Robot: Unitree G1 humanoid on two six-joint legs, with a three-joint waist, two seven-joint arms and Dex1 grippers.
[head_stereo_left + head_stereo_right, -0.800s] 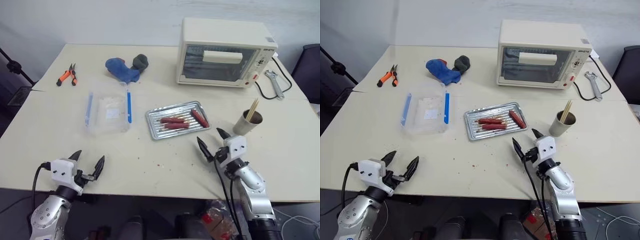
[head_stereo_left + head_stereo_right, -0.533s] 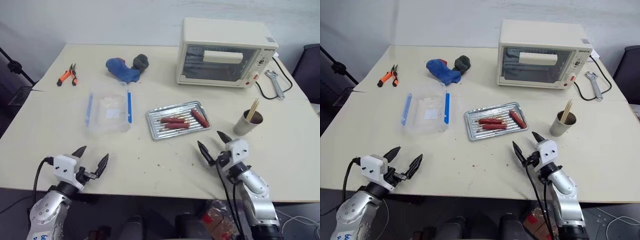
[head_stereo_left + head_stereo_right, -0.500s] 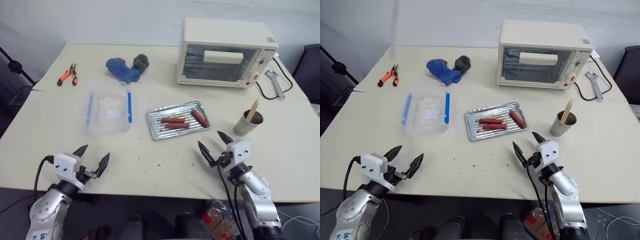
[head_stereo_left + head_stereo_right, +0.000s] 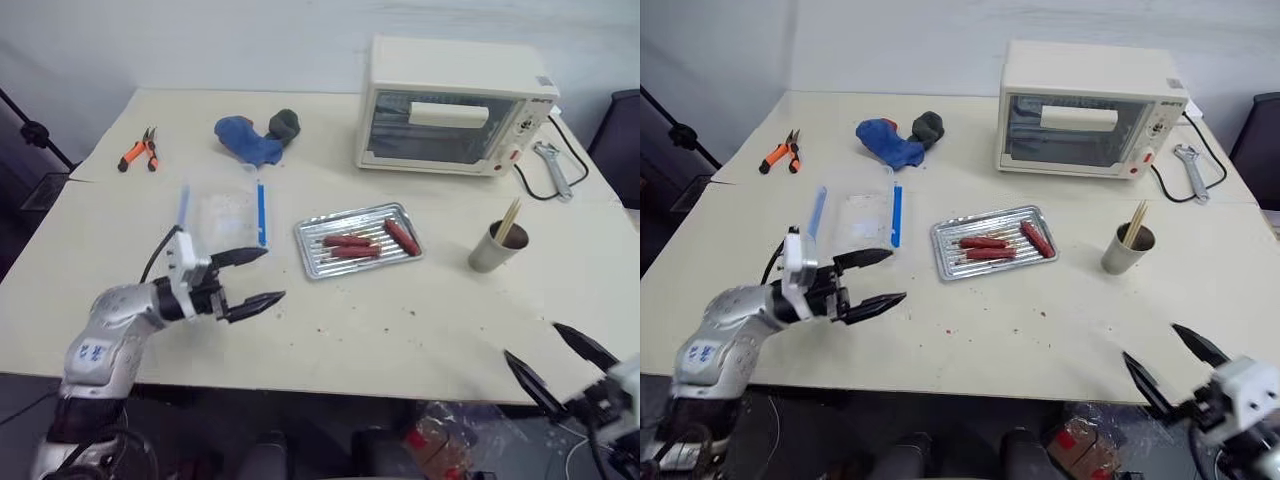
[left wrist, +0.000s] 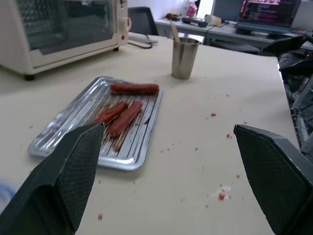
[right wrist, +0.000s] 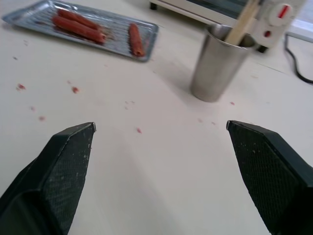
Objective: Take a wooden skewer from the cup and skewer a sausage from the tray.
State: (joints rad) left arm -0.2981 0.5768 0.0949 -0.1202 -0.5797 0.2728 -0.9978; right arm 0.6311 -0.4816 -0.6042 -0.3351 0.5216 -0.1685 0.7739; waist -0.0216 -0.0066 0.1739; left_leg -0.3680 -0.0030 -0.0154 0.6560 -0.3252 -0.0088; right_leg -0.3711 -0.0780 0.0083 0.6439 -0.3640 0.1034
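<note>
The silver tray (image 4: 311, 257) lies mid-table with three sausages in it; the plump red-brown sausage (image 4: 401, 236) rests at its right end, apart from two darker ones. To the tray's right stands the grey cup (image 4: 494, 249), with a bunch of wooden skewers (image 4: 509, 216) leaning out of it. My left gripper (image 4: 273, 274) hovers open and empty just left of the tray, pointing at it. My right gripper (image 4: 532, 342) is open and empty near the table's front edge, in front of the cup. The right wrist view shows the cup (image 6: 217, 64) and sausage (image 6: 135, 40) ahead.
A cream toaster oven (image 4: 455, 105) stands at the back right, with a wrench (image 4: 550, 166) beside it. A clear plastic box with blue strips (image 4: 222, 214) lies behind my left gripper. A blue cloth (image 4: 244, 138) and orange pliers (image 4: 135, 151) lie at the back left.
My left gripper has swung from the front edge forward and right over the table, toward the tray. My right gripper has pulled back and right, to the table's front edge.
</note>
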